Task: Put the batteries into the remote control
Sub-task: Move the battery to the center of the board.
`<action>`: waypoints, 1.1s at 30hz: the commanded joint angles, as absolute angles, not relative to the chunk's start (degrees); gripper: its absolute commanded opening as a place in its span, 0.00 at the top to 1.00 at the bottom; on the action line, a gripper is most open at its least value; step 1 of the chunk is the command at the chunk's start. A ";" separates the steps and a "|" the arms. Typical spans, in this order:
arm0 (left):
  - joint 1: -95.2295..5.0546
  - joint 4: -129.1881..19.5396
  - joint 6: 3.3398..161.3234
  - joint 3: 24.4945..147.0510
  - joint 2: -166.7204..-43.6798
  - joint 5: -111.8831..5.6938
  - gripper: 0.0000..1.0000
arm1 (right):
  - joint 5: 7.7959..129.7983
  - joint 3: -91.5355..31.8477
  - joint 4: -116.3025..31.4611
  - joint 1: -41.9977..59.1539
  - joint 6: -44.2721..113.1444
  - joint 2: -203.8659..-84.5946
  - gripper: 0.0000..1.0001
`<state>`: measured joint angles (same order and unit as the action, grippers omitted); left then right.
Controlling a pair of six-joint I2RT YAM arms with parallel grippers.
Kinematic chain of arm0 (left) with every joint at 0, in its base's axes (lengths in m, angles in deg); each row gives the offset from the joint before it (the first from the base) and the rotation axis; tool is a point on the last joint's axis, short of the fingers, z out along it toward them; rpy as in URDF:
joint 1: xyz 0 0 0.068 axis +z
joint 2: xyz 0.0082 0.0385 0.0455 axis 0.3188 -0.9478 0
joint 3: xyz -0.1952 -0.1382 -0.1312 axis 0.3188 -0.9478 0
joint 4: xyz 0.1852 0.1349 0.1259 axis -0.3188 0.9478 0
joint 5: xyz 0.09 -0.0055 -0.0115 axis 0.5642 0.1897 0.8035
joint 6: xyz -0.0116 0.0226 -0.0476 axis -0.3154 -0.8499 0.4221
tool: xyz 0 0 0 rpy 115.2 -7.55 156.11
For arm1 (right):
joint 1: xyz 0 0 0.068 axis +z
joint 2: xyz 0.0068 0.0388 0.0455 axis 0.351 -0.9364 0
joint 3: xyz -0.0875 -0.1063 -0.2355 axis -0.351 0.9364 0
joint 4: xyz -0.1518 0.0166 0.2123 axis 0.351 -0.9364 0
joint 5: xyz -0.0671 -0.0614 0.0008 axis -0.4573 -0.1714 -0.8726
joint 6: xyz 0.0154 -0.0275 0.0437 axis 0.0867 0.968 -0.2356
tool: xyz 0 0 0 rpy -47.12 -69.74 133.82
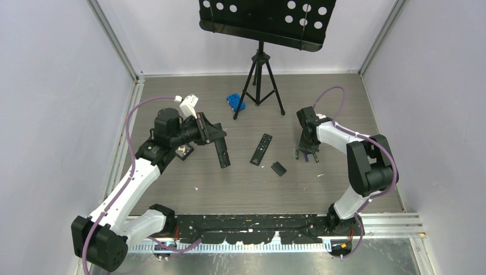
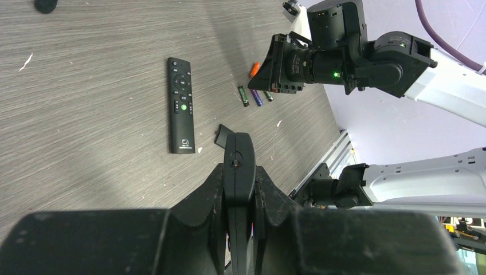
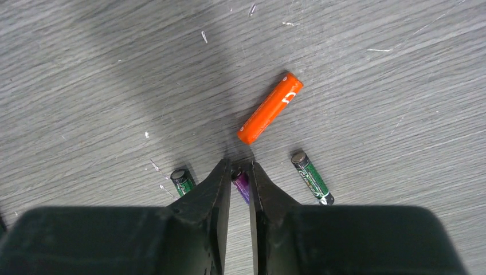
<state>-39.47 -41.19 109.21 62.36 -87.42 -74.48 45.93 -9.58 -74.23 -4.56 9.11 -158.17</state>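
My left gripper (image 2: 239, 173) is shut on the remote control (image 2: 238, 152), a slim black bar held edge-on above the table (image 1: 222, 154). My right gripper (image 3: 240, 166) is down at the table over the batteries. Its jaws are closed against the purple battery (image 3: 242, 184), which lies on the table between them. The orange battery (image 3: 270, 107) lies just beyond the fingertips. One green battery (image 3: 182, 181) lies to the left of the fingers and another (image 3: 312, 177) to the right. In the top view the right gripper (image 1: 306, 153) stands right of centre.
A second black remote with pale buttons (image 1: 261, 149) lies mid-table, and a small black cover (image 1: 278, 168) beside it. A tripod stand (image 1: 259, 80) and a blue object (image 1: 235, 102) sit at the back. A small dark box (image 1: 184, 152) lies under the left arm.
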 commanded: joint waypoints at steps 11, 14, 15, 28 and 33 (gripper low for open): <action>-39.51 -41.82 108.28 64.23 -86.04 -75.68 1.00 | 53.28 -6.01 -74.99 -4.82 8.73 -153.68 0.85; -39.51 -41.95 108.28 64.10 -86.04 -75.67 1.00 | 55.33 -5.18 -75.49 -4.73 8.74 -152.86 0.83; -39.51 -41.99 108.28 64.06 -86.04 -75.68 1.00 | 55.75 -4.99 -75.80 -4.65 8.73 -152.51 0.81; -39.51 -43.19 108.28 63.53 -86.10 -75.68 1.00 | 53.52 -4.79 -79.00 -3.94 6.05 -146.46 0.70; -39.51 -43.50 108.28 63.13 -85.96 -75.68 1.00 | 57.16 -3.80 -78.64 -3.85 3.80 -144.80 0.67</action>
